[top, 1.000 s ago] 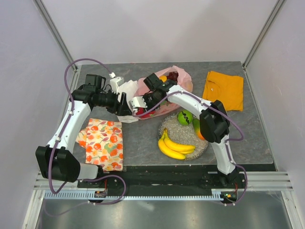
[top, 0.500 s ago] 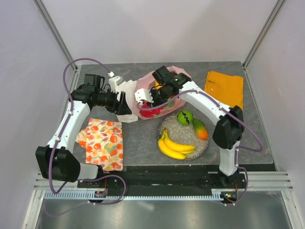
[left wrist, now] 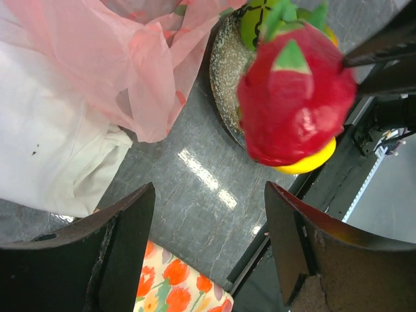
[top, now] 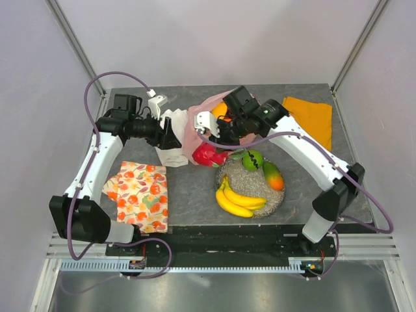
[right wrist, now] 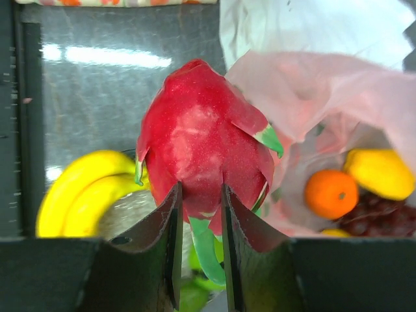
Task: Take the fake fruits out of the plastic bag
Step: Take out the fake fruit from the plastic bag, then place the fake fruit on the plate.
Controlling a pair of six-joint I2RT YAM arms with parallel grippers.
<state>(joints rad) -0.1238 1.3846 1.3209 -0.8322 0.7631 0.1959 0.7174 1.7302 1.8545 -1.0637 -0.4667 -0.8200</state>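
My right gripper (top: 216, 148) (right wrist: 200, 192) is shut on the base of the pink dragon fruit (top: 208, 155) (right wrist: 198, 140) (left wrist: 296, 97). The fruit hangs above the table between the plastic bag (top: 194, 123) (right wrist: 325, 97) (left wrist: 130, 71) and the silver dish (top: 242, 181). On the dish lie the banana bunch (top: 240, 200), the green round fruit (top: 252, 159) and the mango (top: 273, 175). Inside the bag I see an orange (right wrist: 331, 193), a yellow fruit (right wrist: 380, 172) and dark grapes (right wrist: 380, 218). My left gripper (top: 173, 141) (left wrist: 209, 195) stands open beside the bag, with nothing between its fingers.
A white cloth (top: 170, 123) (left wrist: 52, 162) lies under the bag's left side. A flower-patterned cloth (top: 138, 195) sits at the front left. An orange cloth (top: 311, 117) lies at the back right.
My right gripper closed on the dragon fruit and drew it out of the bag toward the dish, its arm swinging out to the right. The left arm barely moved.
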